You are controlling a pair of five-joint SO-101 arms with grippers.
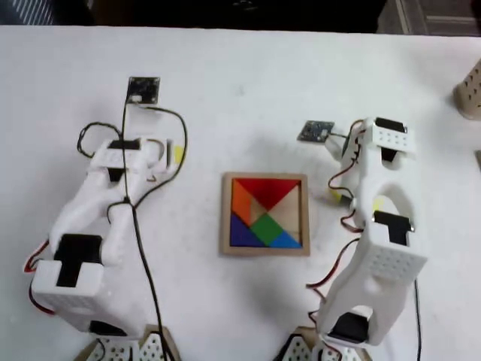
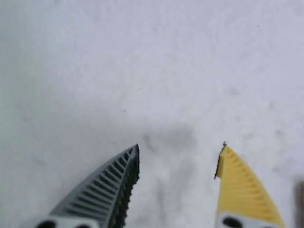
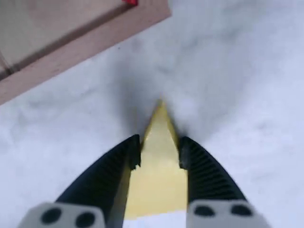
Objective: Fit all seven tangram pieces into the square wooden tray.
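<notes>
Right end effector (image 3: 159, 138) is clamped on the yellow triangle (image 3: 156, 173). The fingers press its side edges and the point sticks out past the fingertips. I can't tell if the point touches the surface (image 1: 225, 90). In the high view this end effector (image 1: 338, 192) is just beside the tray (image 1: 225, 214), at the corner by the red triangle (image 1: 264, 188), over bare surface and not over the tray.

Left end effector (image 2: 180, 147) is wide open with nothing in it, above bare surface and well apart from the tray.

The tray sits mid-surface between the arms. Red, orange (image 1: 240, 203), green (image 1: 264, 226) and two blue pieces lie flat inside. There is a bare wood-coloured patch (image 1: 289, 210) on the side toward the right arm, likely the gap for the yellow one. A smaller tan patch sits near the centre; piece or gap, I can't tell.

Handling, my guess: the triangle is thin, stiff, painted wood, so it is light and won't bend or break. The smooth paint and sloped edges mean it could pivot or squirt out of an edge pinch. Holding across the broad part away from the point looks safer.

The fit looks tight, so the piece must go in flat and lined up or it will ride up on its neighbours. The tray is light and may slide if pushed sideways.
</notes>
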